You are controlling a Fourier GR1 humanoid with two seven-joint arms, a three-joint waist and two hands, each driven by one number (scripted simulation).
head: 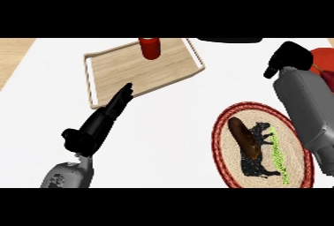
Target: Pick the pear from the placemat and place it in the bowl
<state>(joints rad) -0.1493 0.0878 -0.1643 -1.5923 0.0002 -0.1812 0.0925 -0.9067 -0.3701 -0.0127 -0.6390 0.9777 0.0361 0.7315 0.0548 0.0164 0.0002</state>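
My left robot hand [108, 115] is open, fingers straight, tips at the wooden tray [117, 75] edge. My right robot hand [287, 59] is over a red bowl [324, 59] at the far right; can't tell its fingers. Pear [244, 137] lies on the round placemat [261, 176], brown, beside my right forearm. Red cup [149, 47] stands on the tray. White worktop [169, 141] underneath.
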